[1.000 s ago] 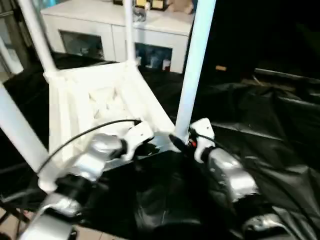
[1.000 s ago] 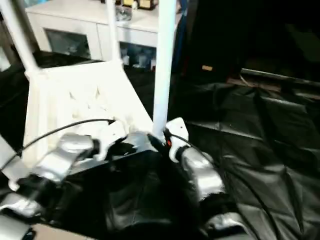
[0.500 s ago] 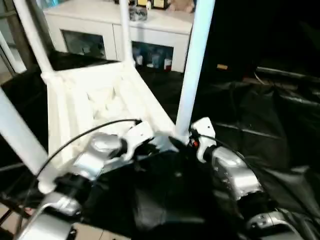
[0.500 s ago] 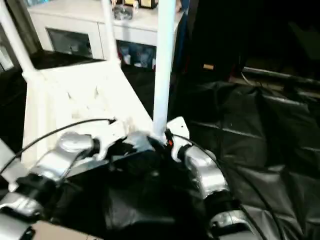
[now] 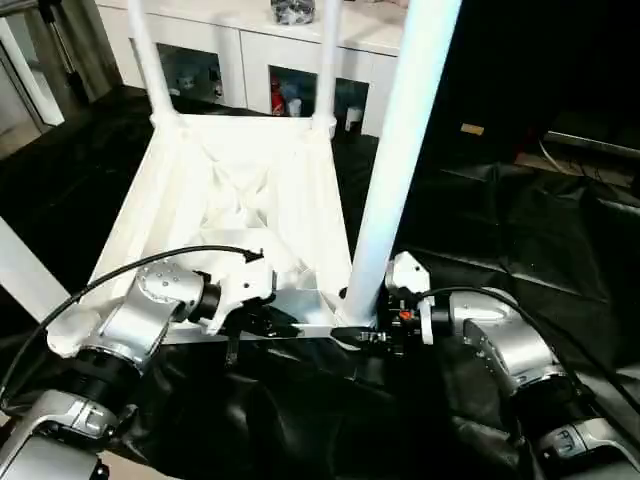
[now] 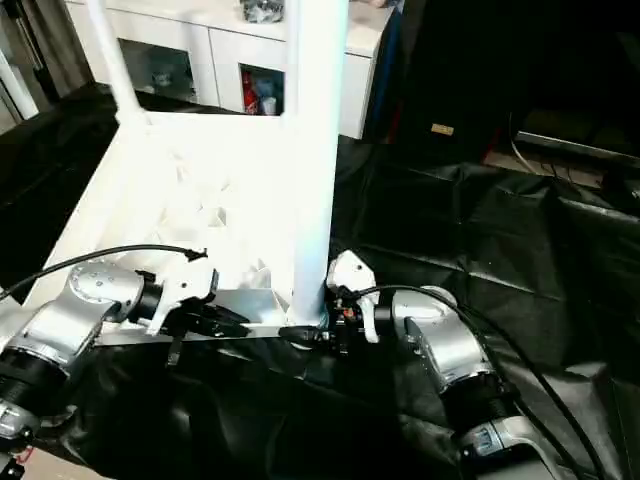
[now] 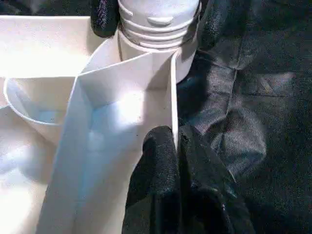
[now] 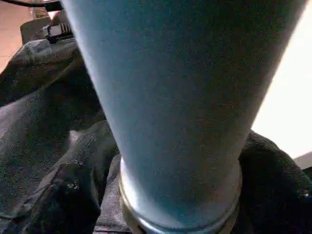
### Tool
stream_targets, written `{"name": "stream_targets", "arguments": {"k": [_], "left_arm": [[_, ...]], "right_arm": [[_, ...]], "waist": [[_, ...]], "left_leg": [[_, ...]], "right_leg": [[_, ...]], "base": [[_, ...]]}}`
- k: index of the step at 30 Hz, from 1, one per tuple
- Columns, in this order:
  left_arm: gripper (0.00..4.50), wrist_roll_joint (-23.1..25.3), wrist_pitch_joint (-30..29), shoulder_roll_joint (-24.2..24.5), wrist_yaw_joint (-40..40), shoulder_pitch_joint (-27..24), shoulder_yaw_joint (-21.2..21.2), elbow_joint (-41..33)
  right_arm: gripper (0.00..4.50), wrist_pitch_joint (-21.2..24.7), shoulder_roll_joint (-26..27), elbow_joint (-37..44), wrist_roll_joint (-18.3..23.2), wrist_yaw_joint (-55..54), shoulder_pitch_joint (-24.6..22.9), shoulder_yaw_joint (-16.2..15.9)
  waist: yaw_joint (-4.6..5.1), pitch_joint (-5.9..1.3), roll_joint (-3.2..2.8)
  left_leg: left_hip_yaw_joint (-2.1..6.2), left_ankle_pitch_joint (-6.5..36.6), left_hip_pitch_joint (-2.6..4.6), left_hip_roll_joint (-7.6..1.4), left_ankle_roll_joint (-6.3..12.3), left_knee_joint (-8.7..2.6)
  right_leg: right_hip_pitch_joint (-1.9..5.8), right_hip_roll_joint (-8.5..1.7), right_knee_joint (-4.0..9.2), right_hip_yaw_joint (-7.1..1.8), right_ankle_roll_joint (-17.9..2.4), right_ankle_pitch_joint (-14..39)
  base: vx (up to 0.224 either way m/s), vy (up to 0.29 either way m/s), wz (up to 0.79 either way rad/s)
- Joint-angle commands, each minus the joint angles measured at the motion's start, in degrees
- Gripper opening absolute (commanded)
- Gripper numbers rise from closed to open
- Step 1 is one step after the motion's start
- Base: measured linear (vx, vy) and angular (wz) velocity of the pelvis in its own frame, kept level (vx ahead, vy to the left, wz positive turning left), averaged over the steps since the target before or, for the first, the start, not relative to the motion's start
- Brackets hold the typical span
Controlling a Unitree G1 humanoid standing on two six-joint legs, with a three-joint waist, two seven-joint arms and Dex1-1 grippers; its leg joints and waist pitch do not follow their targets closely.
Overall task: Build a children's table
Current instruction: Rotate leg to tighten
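The children's table top [image 5: 240, 190] lies upside down on black sheeting, ribbed underside up, with white tube legs standing in its corner sockets. The near right leg [image 5: 400, 160] rises large in front of me. My left gripper [image 7: 175, 139] is shut on the thin side wall of the top beside that leg's socket [image 7: 156, 53]. My right gripper [image 5: 365, 335] is at the leg's base, closed around it. Its black fingers [image 8: 73, 195] stand close on either side of the leg's ribbed collar [image 7: 158, 22].
Two more legs stand at the far corners [image 5: 150, 60] [image 5: 325, 60], and another at the near left [image 5: 25, 270]. A white cabinet with glass doors [image 5: 250, 45] stands behind the table. Crumpled black sheeting [image 5: 520, 220] covers the floor to the right.
The table has turned, so its far end shifted right and it now looks squarer. Both grippers stay at the near right corner, left on the wall, right at the leg's base.
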State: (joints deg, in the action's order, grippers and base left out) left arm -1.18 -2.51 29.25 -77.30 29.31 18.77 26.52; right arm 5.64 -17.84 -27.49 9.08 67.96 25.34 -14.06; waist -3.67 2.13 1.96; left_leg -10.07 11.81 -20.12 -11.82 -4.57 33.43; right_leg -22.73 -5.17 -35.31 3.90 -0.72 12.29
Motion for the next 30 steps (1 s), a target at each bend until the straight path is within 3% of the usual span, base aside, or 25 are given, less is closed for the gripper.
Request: {"name": "stream_targets", "arguments": {"k": [1,3,5,12,15,17,18,19,20,21,22,26,30], "left_arm": [[0.00,0.44,-0.54,0.10,-3.15,-0.41,2.53,0.84],[0.00,-0.13,-0.69,0.01,-3.98,-0.05,2.29,0.97],[0.00,-0.28,-0.65,-0.07,-4.05,0.05,2.18,1.15],[0.00,-0.59,-1.05,-0.85,-2.36,0.16,1.19,1.94],[0.00,0.12,-2.46,-3.25,3.29,0.82,-0.29,3.17],[0.00,0.71,-3.23,-5.41,8.14,1.57,-1.34,4.36],[0.00,0.88,-3.83,-6.77,10.21,1.87,-1.58,4.71],[0.00,0.90,-3.89,-6.92,10.42,1.90,-1.60,4.75],[0.00,1.39,-5.00,-9.14,13.44,2.31,-1.56,5.16],[0.00,1.47,-5.07,-9.33,13.70,2.34,-1.53,5.20],[0.00,2.52,-5.96,-11.68,17.02,2.78,-1.11,5.68],[0.00,4.36,-7.82,-16.94,23.68,4.05,-0.51,6.78],[0.00,4.65,-8.25,-18.94,24.80,4.50,-0.17,7.01]], "right_arm": [[3.52,0.31,-0.78,-0.03,-0.38,1.20,0.33,-1.00],[3.24,1.14,-0.62,0.46,0.14,1.63,0.23,-1.00],[3.17,1.85,-0.42,1.01,0.56,1.97,-0.09,-1.12],[2.77,2.34,0.43,1.59,1.01,1.23,-1.50,-0.71],[2.74,0.35,2.87,-0.60,0.05,-4.76,-2.05,1.03],[2.74,-0.91,4.85,-3.04,-1.39,-10.49,-1.82,2.01],[2.73,-1.74,6.31,-4.96,-2.63,-15.09,-1.32,2.51],[2.73,-1.83,6.47,-5.18,-2.77,-15.61,-1.27,2.56],[2.72,-2.32,9.12,-8.08,-4.14,-23.02,-0.30,3.61],[2.72,-2.28,9.36,-8.28,-4.18,-23.61,-0.21,3.73],[2.72,-1.53,12.46,-10.68,-4.47,-30.75,0.89,5.26],[2.72,-1.13,18.36,-12.14,-5.23,-38.96,1.98,5.88],[2.72,-2.62,20.41,-12.11,-5.52,-38.82,1.89,5.15]], "waist": [[-0.07,-3.13,-0.17],[-0.08,-2.89,-0.15],[-0.04,-2.78,-0.07],[-0.05,-2.88,0.07],[0.00,-2.84,0.05],[0.19,-2.41,0.16],[0.19,-2.46,-0.42],[0.33,-2.39,-0.20],[0.37,-2.39,-0.05],[0.74,-2.26,0.03],[0.97,-2.19,-0.07],[1.36,-2.17,-0.11],[1.20,-2.38,-0.37]], "left_leg": [[-0.27,1.55,0.23,-1.60,6.14,-3.30],[-0.28,5.55,0.37,-1.71,4.03,-3.63],[-0.24,7.05,0.38,-1.68,2.91,-3.77],[-0.20,5.67,0.25,-1.55,2.43,-3.65],[-0.19,5.54,0.21,-1.56,2.53,-3.71],[-0.12,9.49,0.29,-1.48,0.76,-4.07],[-0.04,10.27,0.44,-1.52,0.06,-4.13],[-0.07,11.11,0.51,-1.57,-0.48,-4.18],[0.10,12.51,0.45,-1.50,-1.09,-4.31],[0.22,12.86,0.22,-1.40,-1.59,-4.49],[0.27,13.68,0.24,-1.39,-1.88,-4.55],[0.33,15.15,0.39,-1.27,-1.60,-4.50],[0.28,14.27,0.16,-1.32,-0.70,-4.51]], "right_leg": [[3.03,-2.81,2.37,-2.44,-16.76,-5.48],[2.94,-2.86,2.84,-2.58,-15.78,-0.01],[2.86,-2.89,3.06,-2.70,-14.99,2.05],[2.92,-2.88,2.91,-2.84,-14.30,1.17],[2.84,-2.92,2.91,-2.80,-14.42,1.09],[2.62,-3.00,3.76,-2.84,-13.16,8.38],[2.58,-3.20,3.92,-2.93,-12.82,10.06],[2.45,-3.22,4.23,-2.97,-12.35,11.64],[2.46,-3.18,4.38,-2.93,-11.30,14.71],[2.43,-3.09,4.56,-2.93,-10.35,16.61],[2.31,-3.15,4.88,-2.98,-9.22,19.22],[1.79,-2.98,5.42,-2.99,-7.84,22.03],[1.84,-2.91,5.25,-3.01,-8.37,18.30]], "base": [[0.000,0.000,0.00],[0.000,0.000,0.00],[0.000,0.000,0.00],[0.000,0.000,0.00],[0.000,0.000,0.00],[0.000,0.000,0.00],[0.000,0.000,0.00],[0.000,0.000,0.00],[0.000,0.000,0.00],[0.000,0.000,0.00],[0.000,0.000,0.00],[0.000,0.000,0.00],[0.000,0.000,0.00]]}}
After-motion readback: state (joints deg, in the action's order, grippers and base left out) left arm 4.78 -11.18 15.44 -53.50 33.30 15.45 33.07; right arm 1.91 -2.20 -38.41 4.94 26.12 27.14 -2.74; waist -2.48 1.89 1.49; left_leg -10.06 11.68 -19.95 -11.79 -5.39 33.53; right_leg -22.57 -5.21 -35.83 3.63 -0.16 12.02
